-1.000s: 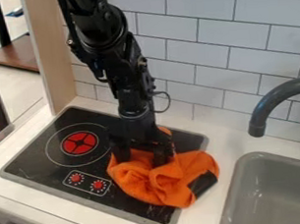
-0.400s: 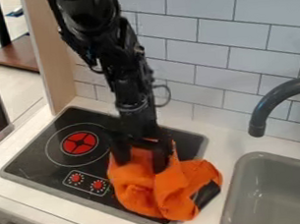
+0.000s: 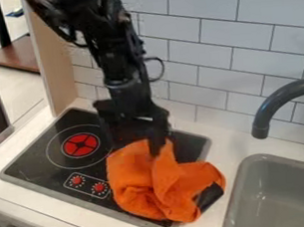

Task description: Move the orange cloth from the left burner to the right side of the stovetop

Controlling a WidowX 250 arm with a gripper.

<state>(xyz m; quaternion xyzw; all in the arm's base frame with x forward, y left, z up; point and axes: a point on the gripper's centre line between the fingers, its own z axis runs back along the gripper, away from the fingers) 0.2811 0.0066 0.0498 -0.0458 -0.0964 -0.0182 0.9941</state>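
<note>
Hanging at the 12 o'clock edge of the bunched orange cloth (image 3: pixel 144 186), the gripper (image 3: pixel 135 147) has its 2 fingers apart. The cloth lies on the cooktop's (image 3: pixel 35 164) 4 o'clock side; reaching it seems done, getting clear or gripping firmly not.

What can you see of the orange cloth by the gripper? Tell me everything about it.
The cloth is bright orange and looks soft and woven. It lies crumpled in a loose heap, with deep folds and a raised ridge near its top. A black patch shows at its right end; I can't tell whether that is part of it. It covers the near right part of the black stovetop and spills over onto the white counter. The gripper is at its upper edge.
</note>
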